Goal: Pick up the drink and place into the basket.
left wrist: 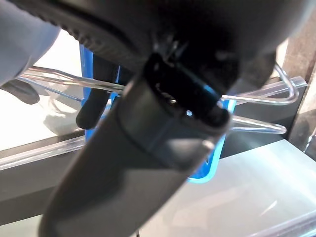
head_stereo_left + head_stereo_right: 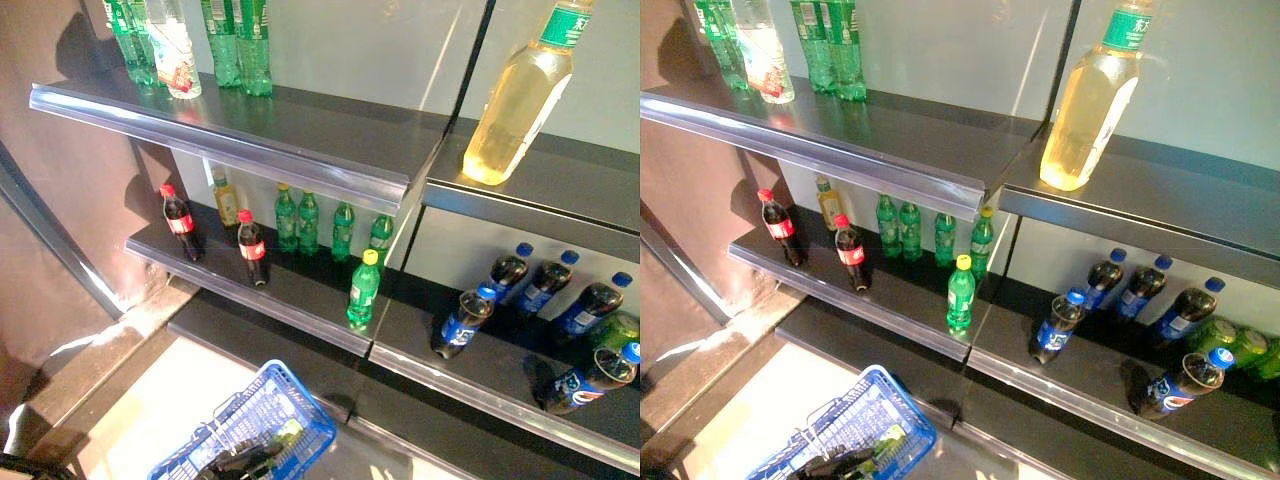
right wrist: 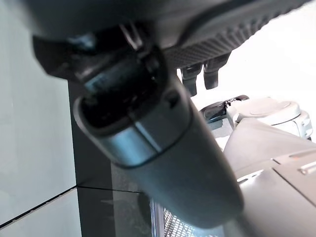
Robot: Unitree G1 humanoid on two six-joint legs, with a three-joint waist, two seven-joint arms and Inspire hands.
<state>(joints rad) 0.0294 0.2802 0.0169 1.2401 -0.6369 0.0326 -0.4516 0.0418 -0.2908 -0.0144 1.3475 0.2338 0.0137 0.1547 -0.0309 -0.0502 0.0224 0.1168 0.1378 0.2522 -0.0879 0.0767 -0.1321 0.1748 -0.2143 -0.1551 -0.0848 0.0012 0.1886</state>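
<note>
Drinks stand on dark shelves. A green bottle with a yellow cap (image 2: 363,290) stands alone at the front edge of the middle shelf. Two cola bottles (image 2: 251,249) stand to its left, and small green bottles (image 2: 308,222) line the back. The blue wire basket (image 2: 300,400) hangs low in front of the shelves, and something green (image 2: 288,432) lies inside it. My left hand (image 2: 240,462) is at the basket's top; in the left wrist view its fingers (image 1: 91,106) curl over the wire handles (image 1: 256,98). My right hand (image 3: 163,148) shows only in its wrist view, empty, fingers relaxed.
A large yellow drink bottle (image 2: 518,95) stands on the upper right shelf. Tall green bottles (image 2: 240,45) stand on the top left shelf. Dark cola bottles with blue caps (image 2: 465,320) lean on the lower right shelf. A brown wall closes off the left side.
</note>
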